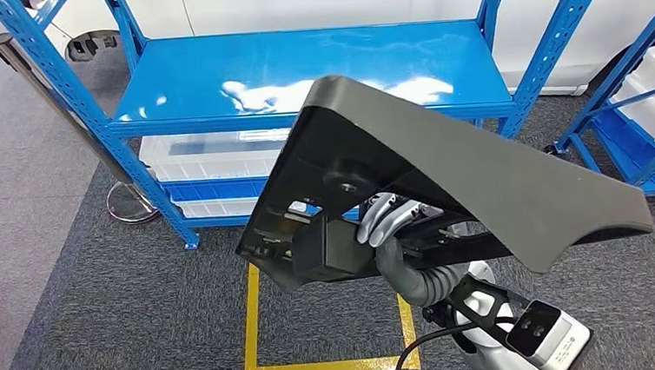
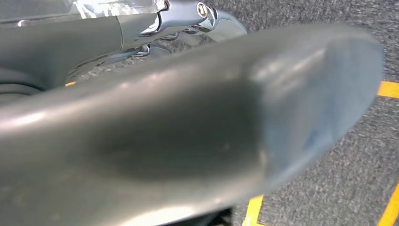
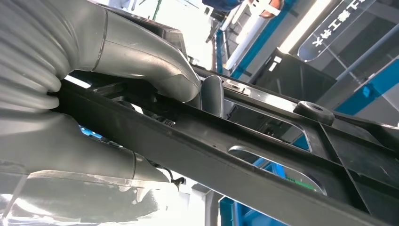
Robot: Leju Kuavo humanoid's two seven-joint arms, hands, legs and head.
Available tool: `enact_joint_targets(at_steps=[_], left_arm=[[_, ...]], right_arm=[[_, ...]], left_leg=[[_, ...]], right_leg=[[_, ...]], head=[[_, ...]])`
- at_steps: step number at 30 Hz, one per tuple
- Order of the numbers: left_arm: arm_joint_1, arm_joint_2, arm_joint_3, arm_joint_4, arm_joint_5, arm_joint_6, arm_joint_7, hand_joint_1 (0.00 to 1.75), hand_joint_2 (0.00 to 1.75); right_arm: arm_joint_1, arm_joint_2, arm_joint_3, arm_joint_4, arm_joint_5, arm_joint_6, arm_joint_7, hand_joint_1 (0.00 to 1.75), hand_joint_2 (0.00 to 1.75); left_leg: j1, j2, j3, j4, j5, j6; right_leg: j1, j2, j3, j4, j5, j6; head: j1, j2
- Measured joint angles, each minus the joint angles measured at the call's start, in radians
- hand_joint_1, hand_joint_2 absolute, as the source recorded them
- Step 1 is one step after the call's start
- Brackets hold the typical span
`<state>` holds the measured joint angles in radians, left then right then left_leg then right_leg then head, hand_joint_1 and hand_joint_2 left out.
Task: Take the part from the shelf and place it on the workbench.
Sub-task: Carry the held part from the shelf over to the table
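Observation:
The part [image 1: 444, 164] is a large dark grey plastic panel with a smooth outer face and ribbed black underside. It is held up, tilted, in front of the blue shelf [image 1: 298, 65]. My right hand [image 1: 388, 224] grips it from below at its lower edge. In the right wrist view, the right hand's thumb [image 3: 141, 61] and fingers clamp one black rib of the part [image 3: 263, 174]. In the left wrist view, my left hand [image 2: 179, 132] hangs over the carpet, its thick grey thumb blurred and close, silver fingers [image 2: 183, 19] beyond it, nothing in it.
The shelf's top board [image 1: 211, 62] is bare and glossy. White plastic bins [image 1: 204, 154] sit on its lower levels. A second blue rack [image 1: 650, 119] stands at the right. Yellow tape [image 1: 251, 330] marks a square on the grey carpet. A post with a round base [image 1: 129, 203] stands left.

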<state>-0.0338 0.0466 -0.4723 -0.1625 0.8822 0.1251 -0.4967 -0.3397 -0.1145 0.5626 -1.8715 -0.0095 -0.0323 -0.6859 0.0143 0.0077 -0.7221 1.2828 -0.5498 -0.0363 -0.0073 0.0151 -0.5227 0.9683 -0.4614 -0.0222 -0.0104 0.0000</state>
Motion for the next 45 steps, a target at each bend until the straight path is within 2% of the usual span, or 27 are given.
enact_joint_targets(at_steps=[1,3,5,9,11,13,15,16,17,19,21,22,23,25,27,28,29,31,32,33,34,36,38,40,42,43,45], left_arm=[[0.0,0.001,0.0,0.0,0.001,0.0,0.0,0.0,0.0],[0.0,0.004,0.0,0.0,0.001,-0.001,0.0,0.0,0.0],[0.0,0.007,0.0,0.0,0.001,-0.002,-0.001,0.0,0.0],[0.0,0.008,0.0,0.0,0.001,-0.002,-0.002,0.0,0.0],[0.001,0.009,0.0,0.0,0.002,-0.005,-0.004,0.0,0.0],[0.0,0.01,-0.001,0.0,0.005,-0.011,-0.008,0.0,0.0],[0.0,0.011,-0.001,0.0,0.009,-0.015,-0.01,0.0,0.0],[0.001,0.012,-0.001,0.0,0.011,-0.015,-0.01,0.0,0.0],[0.001,0.012,0.0,0.0,0.013,-0.015,-0.01,0.0,0.0],[0.0,0.013,0.0,0.0,0.018,-0.014,-0.009,0.0,0.0],[-0.001,0.013,0.0,0.0,0.024,-0.008,-0.006,0.0,0.0],[-0.001,0.014,0.0,0.0,0.027,-0.002,-0.003,0.0,0.0],[-0.001,0.015,0.001,0.0,0.031,0.005,0.002,0.0,0.0],[-0.002,0.019,0.001,0.0,0.036,0.03,0.022,0.0,0.0],[-0.003,0.023,0.001,0.0,0.041,0.063,0.057,0.0,0.0],[-0.003,0.026,0.001,0.001,0.043,0.079,0.078,0.0,0.0],[-0.001,0.029,0.001,0.001,0.043,0.093,0.1,0.0,0.0],[0.003,0.039,0.001,0.001,0.043,0.117,0.145,0.0,0.0],[0.005,0.045,0.001,0.002,0.044,0.131,0.168,0.0,0.0],[0.007,0.052,0.001,0.003,0.046,0.147,0.19,0.0,0.0],[0.008,0.06,0.001,0.004,0.051,0.168,0.211,0.0,0.0],[0.01,0.079,0.002,0.007,0.068,0.214,0.248,0.0,0.0],[0.011,0.094,0.005,0.01,0.084,0.247,0.27,0.0,0.0],[0.012,0.103,0.009,0.01,0.094,0.263,0.273,0.0,0.0],[0.013,0.107,0.011,0.01,0.096,0.267,0.265,0.0,0.0],[0.014,0.107,0.012,0.01,0.096,0.265,0.26,0.0,0.0],[0.018,0.107,0.012,0.01,0.097,0.246,0.252,0.0,0.0]], right_arm=[[0.003,0.0,-0.003,0.0,-0.003,0.003,0.0,1.75,1.75],[0.007,0.0,-0.011,-0.001,-0.006,0.009,0.0,1.75,1.75],[0.008,0.0,-0.016,-0.002,-0.007,0.012,0.0,1.75,1.75],[0.008,0.0,-0.017,-0.003,-0.007,0.012,0.0,1.75,1.75],[0.011,-0.001,-0.021,-0.005,-0.006,0.012,0.0,1.75,1.75],[0.018,-0.001,-0.033,-0.009,-0.001,0.001,0.0,1.75,1.75],[0.027,-0.002,-0.041,-0.011,0.003,-0.009,0.0,1.75,1.75],[0.032,-0.002,-0.041,-0.011,0.003,-0.009,0.0,1.75,1.75],[0.036,-0.002,-0.043,-0.011,0.002,-0.009,0.0,1.75,1.75],[0.044,-0.002,-0.047,-0.011,-0.001,-0.008,0.0,1.75,1.75],[0.049,-0.002,-0.055,-0.012,-0.005,-0.006,0.0,1.75,1.75],[0.051,-0.002,-0.059,-0.013,-0.006,-0.007,0.0,1.75,1.75],[0.055,-0.002,-0.063,-0.014,-0.003,-0.01,0.0,1.75,1.75],[0.067,-0.004,-0.069,-0.017,0.01,-0.027,0.0,1.75,1.75],[0.079,-0.007,-0.072,-0.026,0.027,-0.057,0.0,1.75,1.75],[0.083,-0.009,-0.072,-0.032,0.034,-0.076,0.0,1.75,1.75],[0.087,-0.012,-0.072,-0.037,0.04,-0.098,0.0,1.75,1.75],[0.099,-0.019,-0.072,-0.048,0.046,-0.146,0.0,1.75,1.75],[0.11,-0.026,-0.074,-0.055,0.046,-0.168,0.0,1.75,1.75],[0.123,-0.036,-0.079,-0.065,0.042,-0.182,0.0,1.75,1.75],[0.139,-0.048,-0.088,-0.078,0.033,-0.187,0.0,1.75,1.75],[0.174,-0.078,-0.124,-0.117,0.001,-0.166,0.0,1.75,1.75],[0.21,-0.103,-0.178,-0.156,-0.024,-0.125,0.0,1.75,1.75],[0.254,-0.118,-0.235,-0.19,-0.029,-0.087,0.0,1.75,1.75],[0.299,-0.128,-0.285,-0.22,-0.025,-0.056,0.0,1.75,1.75],[0.317,-0.131,-0.305,-0.232,-0.022,-0.045,0.0,1.75,1.75],[0.35,-0.133,-0.339,-0.25,-0.016,-0.024,0.0,1.75,1.75]], left_leg=[[0.002,0.0,0.014,-0.007,0.012,-0.002],[0.009,-0.012,0.088,-0.126,0.066,-0.005],[0.015,-0.03,0.147,-0.232,0.098,-0.007],[0.016,-0.039,0.158,-0.252,0.096,-0.007],[0.014,-0.048,0.166,-0.262,0.087,-0.001],[0.009,-0.028,0.167,-0.275,0.087,0.025],[0.005,0.01,0.158,-0.278,0.095,0.046],[0.003,0.02,0.155,-0.278,0.096,0.048],[0.001,0.03,0.153,-0.277,0.097,0.049],[-0.002,0.049,0.152,-0.277,0.098,0.049],[-0.007,0.065,0.153,-0.275,0.099,0.045],[-0.009,0.073,0.153,-0.274,0.1,0.041],[-0.011,0.082,0.153,-0.274,0.102,0.037],[-0.012,0.096,0.154,-0.276,0.104,0.026],[-0.01,0.071,0.143,-0.252,0.08,0.014],[-0.009,0.046,0.126,-0.21,0.05,0.009],[-0.007,0.023,0.101,-0.148,0.013,0.007],[-0.006,0.004,0.051,-0.019,-0.044,0.006],[-0.006,0.001,0.043,0.007,-0.046,0.006],[-0.006,0.0,0.054,-0.008,-0.029,0.008],[-0.005,-0.006,0.083,-0.061,0.003,0.01],[-0.001,-0.046,0.153,-0.201,0.059,0.016],[0.0,-0.076,0.183,-0.268,0.069,0.021],[-0.001,-0.063,0.185,-0.275,0.068,0.029],[0.003,-0.041,0.186,-0.282,0.075,0.042],[0.004,-0.029,0.185,-0.285,0.079,0.048],[0.002,-0.005,0.182,-0.286,0.08,0.053]], right_leg=[[-0.001,0.007,-0.005,0.005,0.001,0.002],[-0.005,0.023,-0.013,0.017,-0.001,0.008],[-0.008,0.033,-0.017,0.025,-0.003,0.014],[-0.008,0.035,-0.018,0.027,-0.005,0.016],[-0.008,0.049,-0.028,0.031,0.001,0.028],[-0.007,0.031,-0.084,0.129,-0.048,0.05],[-0.007,-0.004,-0.162,0.288,-0.124,0.061],[-0.007,-0.006,-0.18,0.331,-0.135,0.062],[-0.007,-0.008,-0.181,0.337,-0.128,0.06],[-0.005,-0.02,-0.123,0.237,-0.07,0.052],[0.004,-0.065,-0.048,0.097,-0.024,0.036],[0.01,-0.082,-0.029,0.056,-0.015,0.028],[0.015,-0.09,-0.025,0.04,-0.014,0.021],[0.016,-0.069,-0.031,0.036,-0.004,0.01],[0.01,-0.051,-0.035,0.029,0.008,0.0],[0.006,-0.041,-0.037,0.026,0.013,-0.005],[0.006,-0.031,-0.041,0.025,0.017,-0.008],[0.007,-0.008,-0.048,0.027,0.023,-0.011],[0.007,0.005,-0.051,0.028,0.025,-0.011],[0.007,0.018,-0.053,0.03,0.026,-0.01],[0.007,0.03,-0.054,0.032,0.027,-0.008],[0.008,0.05,-0.058,0.039,0.027,-0.002],[0.008,0.067,-0.068,0.044,0.03,0.01],[0.006,0.086,-0.075,0.043,0.036,0.024],[0.006,0.068,-0.087,0.064,0.021,0.034],[0.006,0.048,-0.104,0.101,-0.004,0.038],[0.002,0.008,-0.161,0.226,-0.073,0.047]], head=[[0.0,0.0],[0.0,0.0],[0.0,0.0],[0.0,0.0],[0.001,0.0],[0.006,0.0],[0.011,0.0],[0.011,0.0],[0.011,0.0],[0.011,0.0],[0.011,0.0],[0.011,0.0],[0.01,0.0],[0.01,0.0],[0.009,0.0],[0.009,0.0],[0.009,0.0],[0.009,0.0],[0.009,0.0],[0.009,0.0],[0.009,0.0],[0.009,0.0],[0.009,0.0],[0.009,0.0],[0.012,0.0],[0.014,0.0],[0.019,0.0]])
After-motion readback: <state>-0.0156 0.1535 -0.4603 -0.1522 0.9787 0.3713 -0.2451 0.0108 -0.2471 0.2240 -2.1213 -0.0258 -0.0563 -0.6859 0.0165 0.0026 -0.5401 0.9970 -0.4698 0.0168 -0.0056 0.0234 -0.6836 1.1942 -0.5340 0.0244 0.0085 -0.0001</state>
